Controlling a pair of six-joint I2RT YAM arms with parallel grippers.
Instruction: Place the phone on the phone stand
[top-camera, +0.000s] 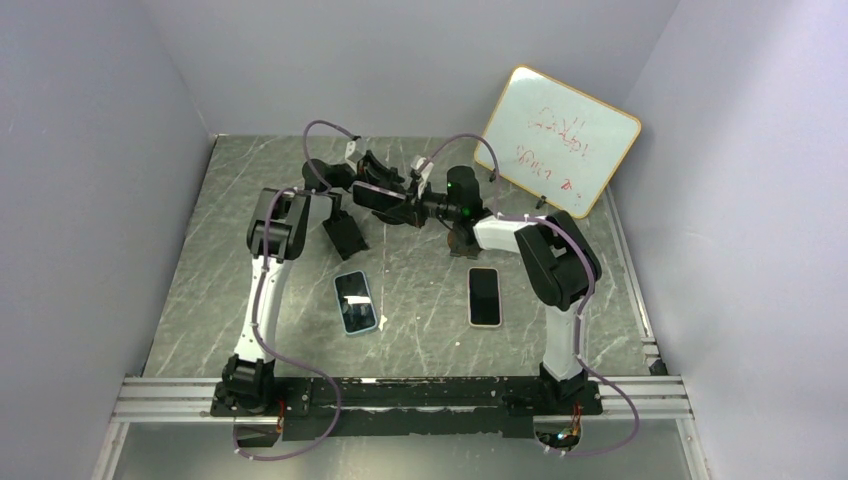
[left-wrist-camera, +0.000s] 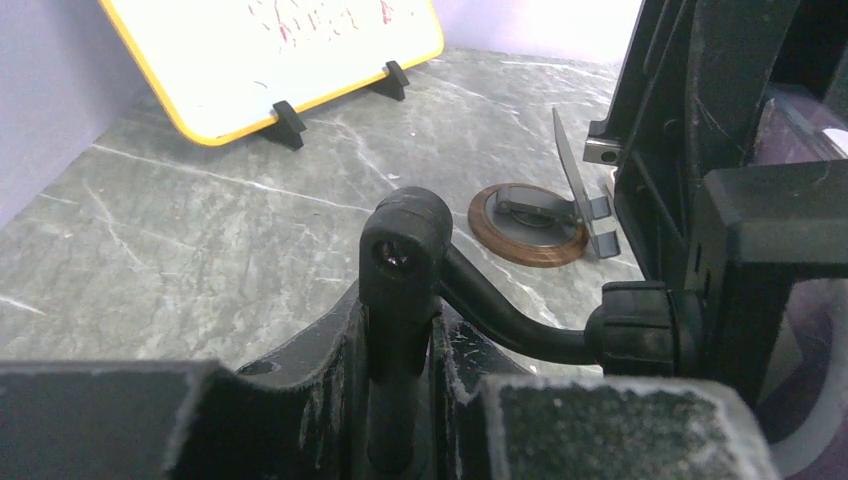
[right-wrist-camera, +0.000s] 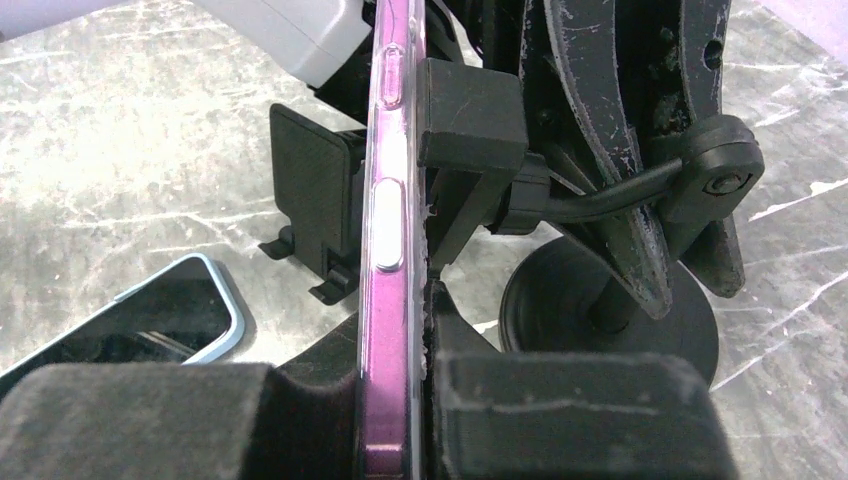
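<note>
Slim purple phone in a clear glossy case: carried edge-on above the grey marbled surface, pinched flat across both faces by the right tool, closed hard onto it. Rests against the square black cradle of the jointed black plastic phone stand, not yet visibly seated. Left tool: nearly closed, clamped on the stand's upright stem below the ball knuckle, steadying it. By judgement rigid, light and smooth-sided; apt to slide on the case's gloss and to crack if dropped on stone. Best taken across the broad faces near the lower end, clear of the side buttons and the cradle's side clamps. Also present: blue-cased phone and pale-cased phone, flat on the surface, apart from the stand; yellow-framed whiteboard; round wooden-based stand.
</note>
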